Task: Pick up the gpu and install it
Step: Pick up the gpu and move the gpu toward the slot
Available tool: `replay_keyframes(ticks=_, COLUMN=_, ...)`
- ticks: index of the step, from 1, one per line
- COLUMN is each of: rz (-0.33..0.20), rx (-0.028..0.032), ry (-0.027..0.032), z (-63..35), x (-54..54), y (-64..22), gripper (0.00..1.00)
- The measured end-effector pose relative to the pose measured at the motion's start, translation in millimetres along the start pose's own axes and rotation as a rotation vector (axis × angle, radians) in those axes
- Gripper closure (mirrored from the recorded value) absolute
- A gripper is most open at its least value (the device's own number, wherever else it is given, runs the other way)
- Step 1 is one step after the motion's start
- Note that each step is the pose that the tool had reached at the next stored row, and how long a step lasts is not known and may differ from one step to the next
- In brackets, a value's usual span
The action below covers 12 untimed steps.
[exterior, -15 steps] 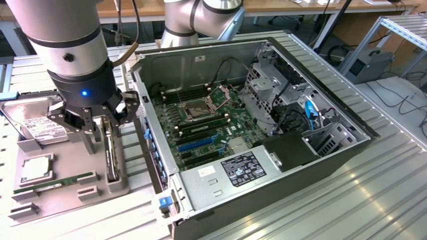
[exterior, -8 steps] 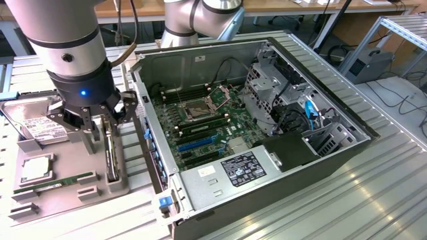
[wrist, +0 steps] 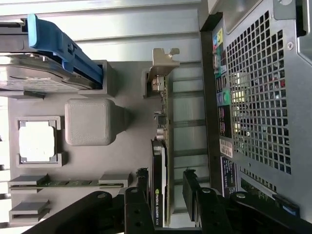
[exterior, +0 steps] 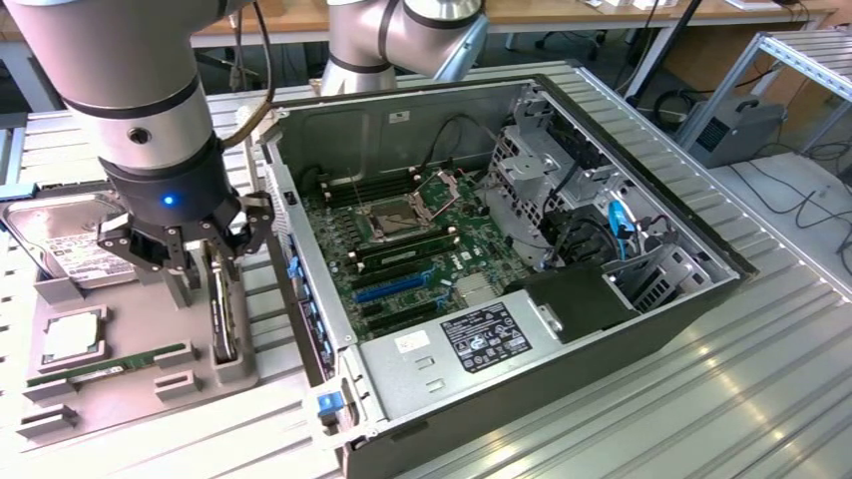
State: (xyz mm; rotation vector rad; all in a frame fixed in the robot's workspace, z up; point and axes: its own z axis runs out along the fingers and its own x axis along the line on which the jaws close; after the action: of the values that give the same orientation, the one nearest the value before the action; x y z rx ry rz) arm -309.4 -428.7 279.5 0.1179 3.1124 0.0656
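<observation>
Beside the computer case [wrist: 253, 97], released pincer [wrist: 165, 174] straddling the upright gpu [wrist: 159, 163], jaws wide either side

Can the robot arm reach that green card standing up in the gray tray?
Probably yes. The end effector is open right over the gpu, its fingers either side of the upright card. Nothing else blocks the way, and the computer case stands apart beside it.
</observation>
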Motion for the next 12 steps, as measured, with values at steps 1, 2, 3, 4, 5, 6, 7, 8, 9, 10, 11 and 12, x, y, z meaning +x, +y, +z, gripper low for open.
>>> replay_keyframes(ticks=1, rz=0.0, rx=0.0001, ry=0.0001, z=1.3, x=0.1, y=-0.1, gripper=0.58)
replay_keyframes(ticks=2, rz=0.0, rx=0.0, ry=0.0, z=2.7, x=0.2, y=-0.1, gripper=0.58)
replay_keyframes(ticks=3, rz=0.0, rx=0.0001, ry=0.0, z=4.1, x=0.3, y=-0.2, gripper=0.58)
replay_keyframes(ticks=4, rz=0.0, rx=0.0001, ry=0.0001, z=5.3, x=0.4, y=-0.1, gripper=0.58)
replay_keyframes(ticks=5, rz=0.0, rx=0.0001, ry=0.0001, z=6.4, x=0.5, y=0.0, gripper=0.58)
replay_keyframes(ticks=6, rz=0.0, rx=0.0001, ry=0.0, z=7.7, x=0.6, y=0.1, gripper=0.58)
replay_keyframes(ticks=7, rz=0.0, rx=0.0001, ry=0.0, z=8.9, x=0.7, y=0.2, gripper=0.58)
replay_keyframes(ticks=8, rz=0.0, rx=0.0001, ry=0.0001, z=10.4, x=0.7, y=0.2, gripper=0.58)
replay_keyframes(ticks=9, rz=0.0, rx=0.0001, ry=0.0001, z=11.9, x=0.8, y=0.3, gripper=0.58)
replay_keyframes(ticks=10, rz=0.0, rx=0.0001, ry=0.0001, z=13.4, x=0.8, y=0.4, gripper=0.58)
replay_keyframes(ticks=11, rz=0.0, rx=0.0001, ry=0.0001, z=15.0, x=0.9, y=0.6, gripper=0.58)
replay_keyframes(ticks=12, rz=0.0, rx=0.0002, ry=0.0001, z=16.1, x=1.1, y=1.0, gripper=0.58)
